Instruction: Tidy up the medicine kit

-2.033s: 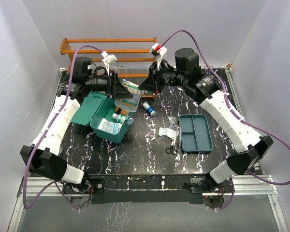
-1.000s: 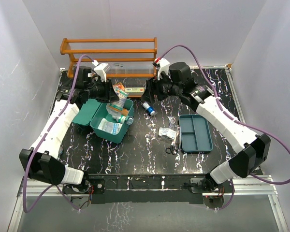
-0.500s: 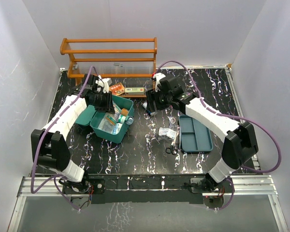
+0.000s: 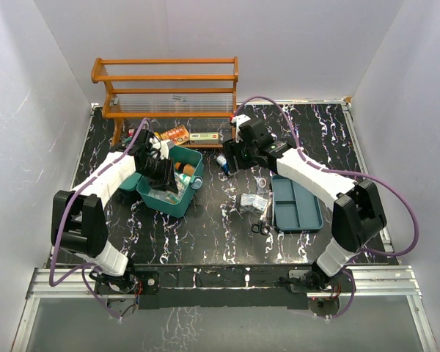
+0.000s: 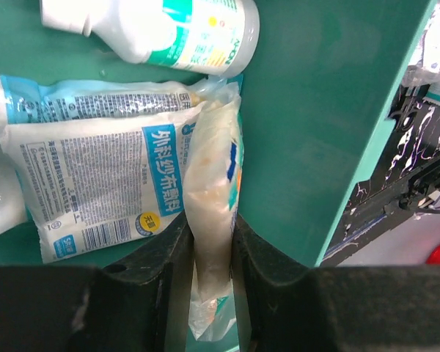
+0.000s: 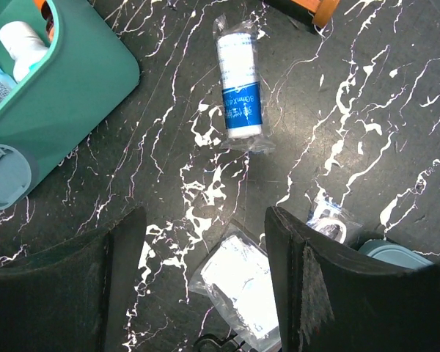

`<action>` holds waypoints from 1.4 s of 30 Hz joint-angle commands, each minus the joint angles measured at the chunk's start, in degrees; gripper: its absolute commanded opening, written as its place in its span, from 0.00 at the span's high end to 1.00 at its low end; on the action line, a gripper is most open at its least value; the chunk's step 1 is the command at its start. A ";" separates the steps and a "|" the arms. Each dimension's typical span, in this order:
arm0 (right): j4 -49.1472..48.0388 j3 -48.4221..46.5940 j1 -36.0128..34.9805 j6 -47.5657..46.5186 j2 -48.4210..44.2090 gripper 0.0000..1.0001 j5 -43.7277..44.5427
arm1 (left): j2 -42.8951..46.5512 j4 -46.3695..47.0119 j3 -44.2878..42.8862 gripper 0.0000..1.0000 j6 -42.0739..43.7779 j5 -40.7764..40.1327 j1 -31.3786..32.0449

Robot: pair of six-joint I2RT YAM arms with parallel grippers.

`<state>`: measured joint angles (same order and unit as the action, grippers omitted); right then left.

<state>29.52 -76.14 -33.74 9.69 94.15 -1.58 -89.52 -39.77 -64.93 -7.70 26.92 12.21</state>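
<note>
Left jaws: pinching cream sachet inside medicine kit
Right jaws: spread wide, near bandage roll beside that kit

Teal-green medicine kit against a black worktop veined with white marble streaks; its insert tray is a darker slate-teal. A white pouch carries a blue band with white lettering (and a black barcode); the sachet is cream and translucent, the clear-wrapped roll white with a blue label, the rack orange.
</note>
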 commanded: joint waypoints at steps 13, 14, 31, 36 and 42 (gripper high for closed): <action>-3.15 -1.66 0.01 0.19 0.56 0.37 -0.70 | 0.99 0.54 -0.80 0.56 -0.09 -3.50 -0.19; -3.19 -1.39 0.03 0.30 0.29 0.37 -0.82 | 1.35 -0.27 -1.36 0.51 -0.11 -6.26 -0.18; -3.71 1.60 -0.04 0.06 -2.17 0.37 0.01 | 2.04 1.21 -2.66 0.45 -1.63 -11.16 -0.12; -4.02 2.20 -0.01 0.15 -2.41 0.37 -0.52 | 0.87 4.23 -0.41 0.51 -3.62 -7.98 -0.07; -4.31 3.55 0.02 0.23 -2.82 0.37 -0.13 | -2.18 3.37 0.69 0.46 -3.76 -10.62 2.01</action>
<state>28.10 -73.21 -33.74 9.58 94.43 -1.91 -90.32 -35.73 -64.88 -10.70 17.30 12.51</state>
